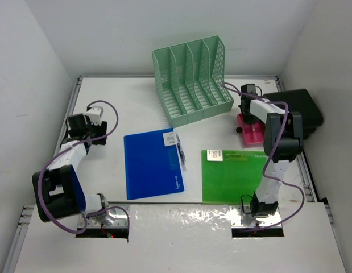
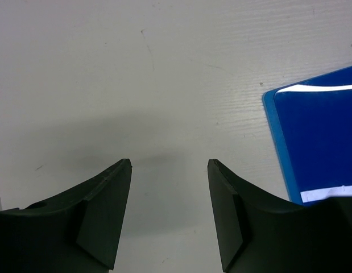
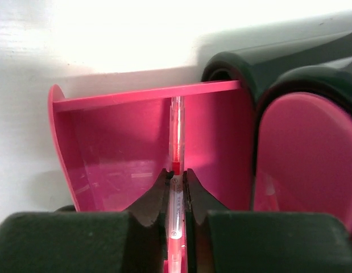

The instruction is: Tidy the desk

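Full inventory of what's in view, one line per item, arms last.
desk: 1, white, under everything
file rack: 1, mint green, slotted, back centre of the desk
blue folder: 1, blue, flat at centre, white label near its top right corner
pale pen: 1, whitish, lying along the blue folder's right edge
green folder: 1, green, flat, right of the blue folder, white label at its top left
open drawer: 1, pink, right side of the desk
red pen: 1, red and clear, reaching into the open drawer
black object: 1, black, far right edge, kind unclear
left tool: 1, black, open, over bare desk at left
right tool: 1, black, shut on the red pen
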Tool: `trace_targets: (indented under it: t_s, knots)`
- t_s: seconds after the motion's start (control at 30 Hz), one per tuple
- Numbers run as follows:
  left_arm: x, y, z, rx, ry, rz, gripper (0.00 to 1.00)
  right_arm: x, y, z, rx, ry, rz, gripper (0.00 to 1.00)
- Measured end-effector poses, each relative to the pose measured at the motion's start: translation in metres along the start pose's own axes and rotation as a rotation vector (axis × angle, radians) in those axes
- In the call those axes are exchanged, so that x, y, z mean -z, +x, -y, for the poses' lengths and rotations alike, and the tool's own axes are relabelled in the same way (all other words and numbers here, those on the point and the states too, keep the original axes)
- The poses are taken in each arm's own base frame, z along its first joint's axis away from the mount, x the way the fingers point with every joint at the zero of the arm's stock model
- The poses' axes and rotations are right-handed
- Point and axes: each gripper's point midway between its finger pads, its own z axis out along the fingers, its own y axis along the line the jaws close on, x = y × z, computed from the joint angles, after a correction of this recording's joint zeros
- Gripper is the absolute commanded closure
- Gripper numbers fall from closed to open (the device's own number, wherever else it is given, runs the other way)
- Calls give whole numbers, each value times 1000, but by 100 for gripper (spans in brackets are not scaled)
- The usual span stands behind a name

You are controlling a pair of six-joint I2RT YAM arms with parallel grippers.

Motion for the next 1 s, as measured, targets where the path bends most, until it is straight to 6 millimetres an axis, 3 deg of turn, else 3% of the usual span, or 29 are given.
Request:
trace_targets:
  t_s: [0.03,0.07,0.3,0.43,0.6,0.67,0.7,0.77,0.83,0.9,1.0]
  knots:
    - [0,0,0,0,0,0,46,-1,1,-1,-3,-1,-7,71]
    - [0,0,0,0,1,-1,46,-1,3,-2,-5,-3,-15,67]
    - [0,2,1,2,2,-6,46,11,5,-4,-12,-29,-12,56]
    - [0,2,1,2,2,-6,46,42,-6,7,-41,-35,60,56]
    - [0,2,1,2,3,-7,46,104,-25,7,-37,-4,228,48]
    - [0,2,1,2,3,-8,46,136,-36,-18,20,-21,324,47]
    - [0,2,1,2,3,-9,46,153,-44,-39,60,-58,383,49]
    - [0,2,1,2,4,-10,46,183,-52,-95,134,-183,489,51]
    - [0,3,1,2,4,-10,46,201,-49,-151,189,-329,549,52]
    - [0,3,1,2,4,-11,46,204,-33,-202,247,-455,547,53]
    - [1,5,2,2,8,-22,46,188,-4,-267,326,-583,470,60]
